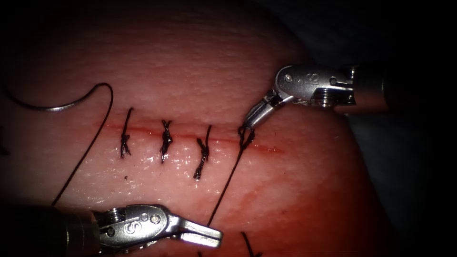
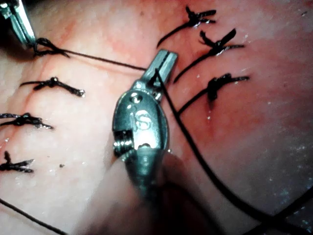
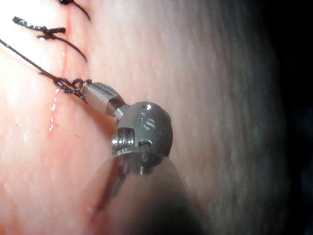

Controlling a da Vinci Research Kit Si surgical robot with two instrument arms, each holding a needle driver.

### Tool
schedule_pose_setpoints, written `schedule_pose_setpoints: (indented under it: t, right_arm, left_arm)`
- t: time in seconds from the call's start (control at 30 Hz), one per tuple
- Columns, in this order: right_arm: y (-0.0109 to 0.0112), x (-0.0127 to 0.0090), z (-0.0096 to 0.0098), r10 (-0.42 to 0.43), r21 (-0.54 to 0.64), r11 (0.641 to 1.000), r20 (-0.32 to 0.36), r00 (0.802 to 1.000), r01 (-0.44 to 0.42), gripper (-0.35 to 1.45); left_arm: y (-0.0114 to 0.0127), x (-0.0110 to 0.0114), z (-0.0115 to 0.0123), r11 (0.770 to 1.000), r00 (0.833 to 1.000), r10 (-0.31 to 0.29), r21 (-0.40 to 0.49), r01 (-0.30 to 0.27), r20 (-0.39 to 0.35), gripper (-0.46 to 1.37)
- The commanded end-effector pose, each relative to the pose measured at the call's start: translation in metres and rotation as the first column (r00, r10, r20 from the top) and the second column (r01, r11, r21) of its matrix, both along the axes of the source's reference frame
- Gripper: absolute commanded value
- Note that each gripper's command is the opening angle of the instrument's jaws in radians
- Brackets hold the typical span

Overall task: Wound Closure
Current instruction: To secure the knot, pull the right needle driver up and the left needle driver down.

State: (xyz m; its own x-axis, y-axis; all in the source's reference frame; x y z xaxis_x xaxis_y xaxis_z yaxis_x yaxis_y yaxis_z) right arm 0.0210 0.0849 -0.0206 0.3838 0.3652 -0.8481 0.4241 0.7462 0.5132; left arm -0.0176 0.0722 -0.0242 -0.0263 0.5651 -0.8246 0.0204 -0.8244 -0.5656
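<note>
1. Nearest you, at the lower left of the endoscope view, your left tool [image 1: 212,235] lies low over the tissue [image 1: 200,62] with its jaws pressed together. In the left wrist view the thread [image 1: 228,183] crosses those jaws [image 2: 164,66] near their base and looks pinched there, though you cannot tell for certain that it is gripped rather than draped.
2. From that tool the thread runs up across the tissue to the cut [image 1: 190,133], reaching it at the newest knot [image 1: 245,135], the rightmost one on the line.
3. Along the cut, left of that knot, sit three finished stitches [image 1: 165,140], each tied with short cut ends standing off. A thin streak of red fluid [image 1: 269,149] marks the cut just right of the newest knot.
4. Your right tool [image 1: 248,123] comes in from the upper right and angles down to the newest knot. Its jaws are closed, pinching the thread right at the knot; the right wrist view shows its tip [image 3: 88,89] touching the small loops there.
5. Farthest off, at the upper left of the endoscope view, the needle [image 1: 47,106] lies on the tissue, well left of the cut, held by neither tool and not in the tissue. Its thread arcs over and trails down toward the lower left.
</note>
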Motion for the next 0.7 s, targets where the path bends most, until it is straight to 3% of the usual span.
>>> schedule_pose_setpoints:
  t: [0.03, 0.3, 0.7]
  right_arm:
    - [0.0002, 0.0, 0.0001, 0.024, -0.003, 1.0, -0.001, 1.0, -0.024, -0.35]
    - [0.0008, 0.0002, 0.0005, 0.078, -0.021, 0.997, 0.014, 0.997, -0.078, -0.35]
    - [-0.0002, 0.0011, 0.0003, 0.101, -0.021, 0.995, 0.014, 0.995, -0.101, -0.35]
  left_arm:
    - [-0.0006, -0.0001, -0.0002, 1.0, 1.0, 0.008, -0.003, -0.008, -0.001, -0.35]
    - [-0.0044, -0.0009, -0.0017, 1.0, 1.0, 0.028, 0.002, -0.028, 0.009, -0.35]
    - [-0.0067, -0.0017, -0.0043, 0.999, 0.999, 0.04, -0.002, -0.04, 0.015, -0.35]
